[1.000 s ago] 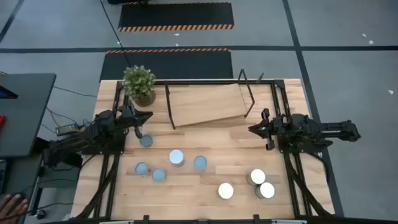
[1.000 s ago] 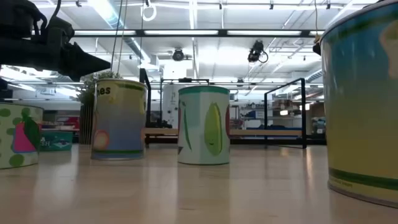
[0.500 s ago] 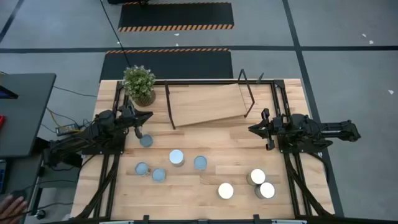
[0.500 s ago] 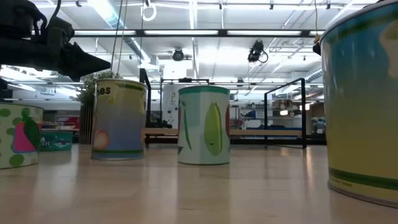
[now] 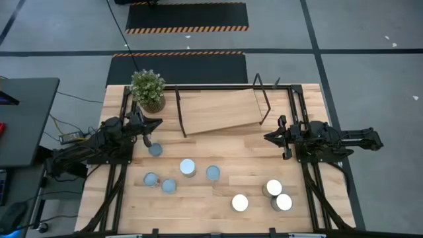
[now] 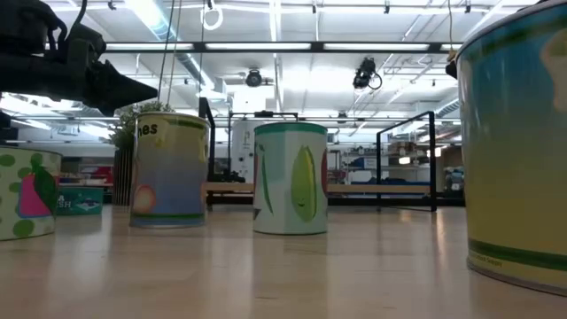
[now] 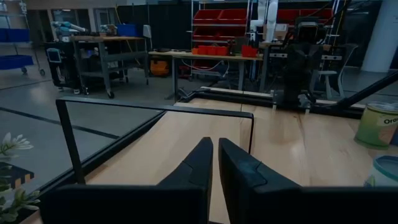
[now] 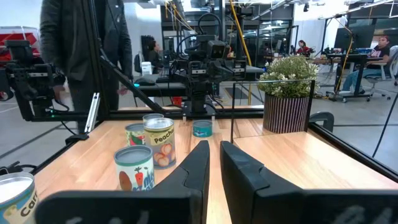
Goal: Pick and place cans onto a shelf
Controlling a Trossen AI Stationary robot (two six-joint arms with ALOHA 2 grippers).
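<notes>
The wooden tabletop (image 5: pixel 218 198) is carrying eight loose cans (image 5: pixel 188 167); the shelf (image 5: pixel 218 111) is sitting tilted and bare. Both the left gripper (image 5: pixel 151 123) and the right gripper (image 5: pixel 269 137) are hovering nearly closed (holding nothing, seemingly), so a descent onto packed neighbours is risking a topple.

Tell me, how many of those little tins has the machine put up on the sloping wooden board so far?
None yet. The tilted light plywood shelf is bare. All eight small round metal cans stand on the wooden tabletop: four grey-topped and one pale-topped near the middle, three bright-topped nearer the right arm. Nothing is in hand: the left tool and right tool are both shut and holding nothing, above the table. The whole job remains.
</notes>
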